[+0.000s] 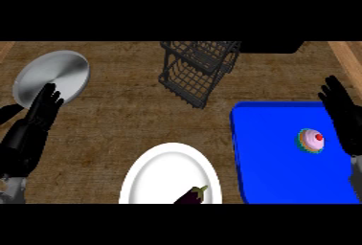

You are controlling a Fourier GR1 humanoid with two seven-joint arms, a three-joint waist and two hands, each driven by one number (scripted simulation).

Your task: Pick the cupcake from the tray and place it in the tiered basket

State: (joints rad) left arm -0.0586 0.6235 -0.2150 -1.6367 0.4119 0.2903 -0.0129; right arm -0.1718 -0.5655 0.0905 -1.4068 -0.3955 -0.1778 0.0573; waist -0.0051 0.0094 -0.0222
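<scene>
Rightward, the open right hand (346, 119) stands beside the cupcake (311, 140) near the tray (283, 167) edge.

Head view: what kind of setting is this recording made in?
Most likely a kitchen counter. A brown wood-grain countertop holds a white plate with an eggplant, a blue tray carrying a cupcake, a black wire tiered basket and a silver plate.
</scene>
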